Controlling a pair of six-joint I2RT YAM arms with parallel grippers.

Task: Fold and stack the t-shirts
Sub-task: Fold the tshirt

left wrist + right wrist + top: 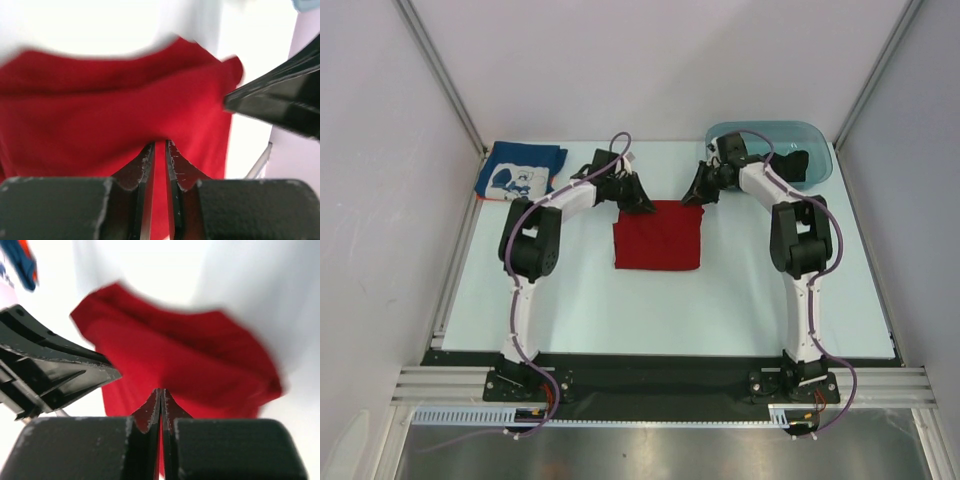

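Note:
The red t-shirt point(658, 238) lies folded into a flat square mid-table. It fills the left wrist view point(100, 115) and the right wrist view point(190, 355), both blurred. My left gripper point(642, 200) point(160, 144) sits over its back left corner, jaws drawn in to a thin slit with red showing through. My right gripper point(698, 192) point(161, 390) is at the back right corner, fingertips pressed together. I cannot make out cloth pinched in either. The blue t-shirt point(520, 172) lies folded at the back left. The black t-shirt point(792, 165) sits in the tub.
The teal plastic tub point(815, 140) stands at the back right corner, close behind the right arm. White walls and metal frame posts close in the table on three sides. The table's front half point(650, 310) shows bare white surface.

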